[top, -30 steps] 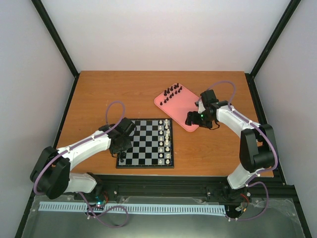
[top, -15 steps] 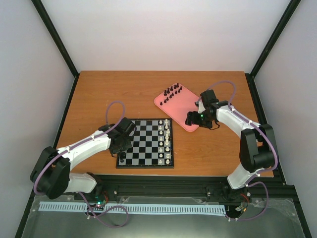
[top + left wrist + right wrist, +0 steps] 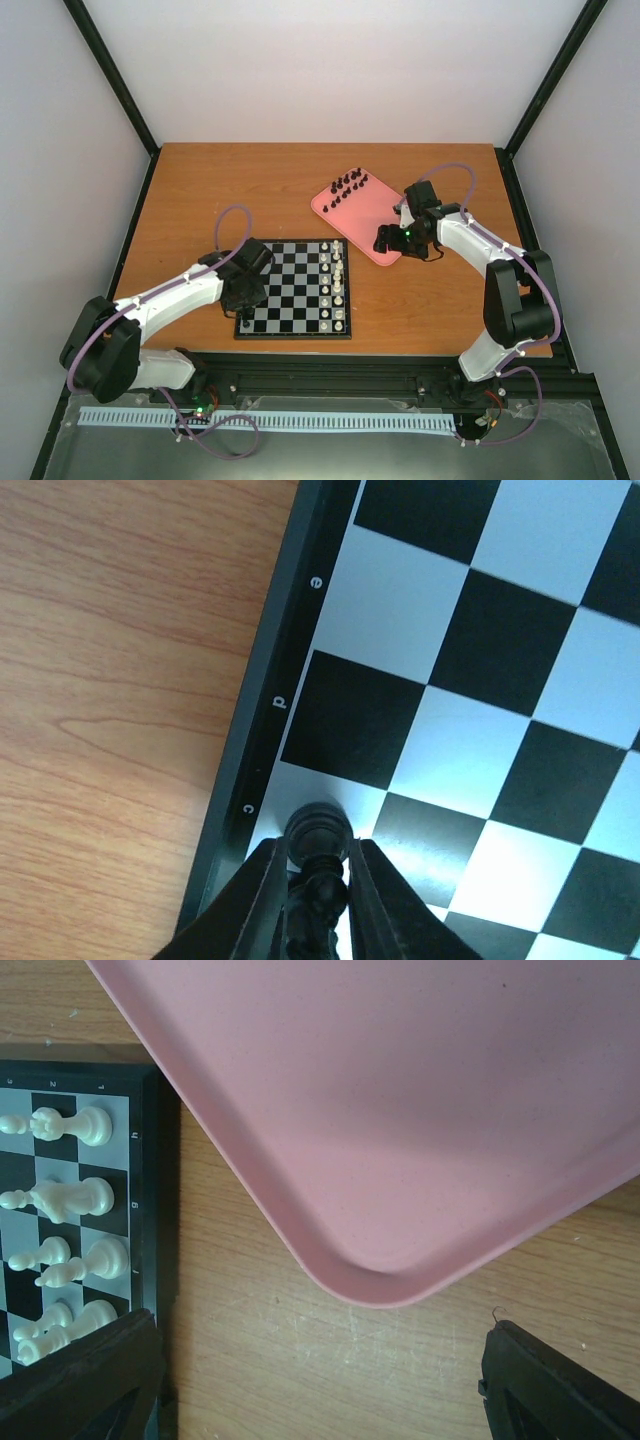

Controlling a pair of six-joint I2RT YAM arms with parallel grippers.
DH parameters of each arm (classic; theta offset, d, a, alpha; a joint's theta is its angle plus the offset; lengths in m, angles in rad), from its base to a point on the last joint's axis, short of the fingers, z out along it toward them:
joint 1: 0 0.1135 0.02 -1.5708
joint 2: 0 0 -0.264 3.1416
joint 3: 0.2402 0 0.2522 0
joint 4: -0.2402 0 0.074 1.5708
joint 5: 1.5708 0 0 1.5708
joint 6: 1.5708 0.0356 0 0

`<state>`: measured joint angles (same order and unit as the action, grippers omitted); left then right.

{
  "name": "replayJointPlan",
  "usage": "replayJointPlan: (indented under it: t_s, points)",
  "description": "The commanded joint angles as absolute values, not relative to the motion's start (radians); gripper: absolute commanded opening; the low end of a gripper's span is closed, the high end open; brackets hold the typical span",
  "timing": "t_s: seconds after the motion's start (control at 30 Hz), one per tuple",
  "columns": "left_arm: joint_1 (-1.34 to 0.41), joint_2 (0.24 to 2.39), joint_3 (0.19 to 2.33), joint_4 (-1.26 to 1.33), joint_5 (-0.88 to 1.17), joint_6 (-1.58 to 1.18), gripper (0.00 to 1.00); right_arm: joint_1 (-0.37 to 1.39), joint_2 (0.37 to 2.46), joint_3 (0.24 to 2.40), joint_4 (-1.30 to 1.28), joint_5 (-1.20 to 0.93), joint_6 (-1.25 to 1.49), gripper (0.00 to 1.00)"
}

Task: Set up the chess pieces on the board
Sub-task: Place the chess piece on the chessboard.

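Observation:
My left gripper is opening around a small black chess piece. The piece's base rests on a light square beside the letter c at the left edge of the board. In the top view this gripper is over the board's left side. Several black pieces stand on the far end of the pink tray. My right gripper is open and empty above bare table, just off the tray's near corner. In the top view the right gripper is at that same corner.
White pieces fill the two right columns of the board and also show in the right wrist view. The tray lies on the wooden table, right of and beyond the board. Black frame posts stand at the table's corners.

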<state>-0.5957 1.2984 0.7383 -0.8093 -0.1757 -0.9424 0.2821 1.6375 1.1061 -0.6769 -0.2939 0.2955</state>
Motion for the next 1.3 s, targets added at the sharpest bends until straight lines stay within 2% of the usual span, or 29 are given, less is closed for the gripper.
replayJointPlan:
  t_s: [0.0, 0.23, 0.57, 0.83, 1.1, 1.27]
  points:
    - [-0.589, 1.289, 0.731, -0.837, -0.174, -0.937, 0.23, 0.287, 1.644, 1.118, -0.664, -0.300, 0.290, 1.00]
    - [-0.589, 1.287, 0.735, -0.846, -0.190, -0.942, 0.30, 0.286, 1.639, 1.112, -0.663, -0.301, 0.290, 1.00]
    - [-0.589, 1.296, 0.765, -0.838, -0.208, -0.925, 0.53, 0.287, 1.632, 1.108, -0.661, -0.306, 0.291, 1.00]
    - [-0.589, 1.299, 0.865, -0.890, -0.240, -0.882, 0.81, 0.287, 1.632, 1.125, -0.668, -0.291, 0.296, 1.00]
    - [-0.525, 1.355, 1.030, -0.917, -0.254, -0.709, 0.82, 0.287, 1.641, 1.174, -0.672, -0.273, 0.312, 1.00]
    - [-0.449, 1.489, 1.271, -0.916, -0.200, -0.498, 0.81, 0.284, 1.655, 1.234, -0.685, -0.269, 0.315, 1.00]
